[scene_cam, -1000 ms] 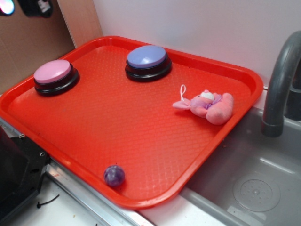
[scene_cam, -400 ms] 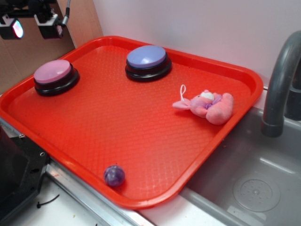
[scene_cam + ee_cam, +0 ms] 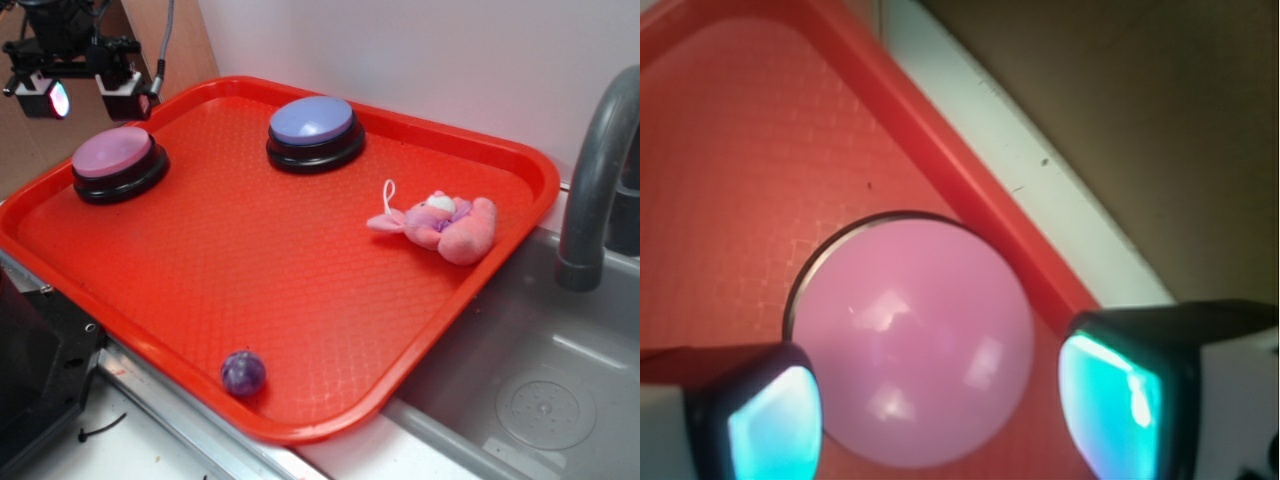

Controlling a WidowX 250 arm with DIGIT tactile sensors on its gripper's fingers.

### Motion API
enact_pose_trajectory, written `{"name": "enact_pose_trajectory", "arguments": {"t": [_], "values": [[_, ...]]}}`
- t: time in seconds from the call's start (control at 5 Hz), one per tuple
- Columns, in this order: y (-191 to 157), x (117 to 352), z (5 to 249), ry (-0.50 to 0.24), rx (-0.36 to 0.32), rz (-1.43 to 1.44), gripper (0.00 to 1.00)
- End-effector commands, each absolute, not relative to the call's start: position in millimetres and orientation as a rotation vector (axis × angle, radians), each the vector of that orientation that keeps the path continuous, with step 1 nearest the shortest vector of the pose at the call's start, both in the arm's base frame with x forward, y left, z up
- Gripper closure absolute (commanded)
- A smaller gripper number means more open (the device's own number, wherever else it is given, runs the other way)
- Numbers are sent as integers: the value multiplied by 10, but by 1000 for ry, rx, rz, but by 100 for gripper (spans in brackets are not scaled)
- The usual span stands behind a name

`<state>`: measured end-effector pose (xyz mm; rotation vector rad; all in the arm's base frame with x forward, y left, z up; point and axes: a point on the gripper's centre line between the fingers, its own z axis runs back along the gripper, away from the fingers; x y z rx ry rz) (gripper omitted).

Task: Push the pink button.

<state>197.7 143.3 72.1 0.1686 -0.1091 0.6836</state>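
Exterior view: the pink button (image 3: 112, 155) sits in the far left corner of the red tray (image 3: 300, 300), close to the rim, while the end effector (image 3: 84, 95) hangs above it, released, with its two fingers spread and nothing between them. The blue-lavender button (image 3: 312, 121) stands well apart along the back edge, the pink plush toy (image 3: 445, 225) near the right rim and a small purple ball (image 3: 243, 372) by the front rim, leaving the tray's middle bare. The wrist view shows the button's pink top (image 3: 915, 345) between the fingers (image 3: 1110, 400), just inside the tray's raised rim.
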Motion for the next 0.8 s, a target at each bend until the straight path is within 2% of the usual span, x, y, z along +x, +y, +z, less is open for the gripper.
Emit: {"name": "enact_pose_trajectory", "arguments": {"t": [0.0, 0.6], "values": [[1522, 1954, 651, -121, 165, 675, 0], [1476, 1915, 548, -64, 143, 680, 0]]}}
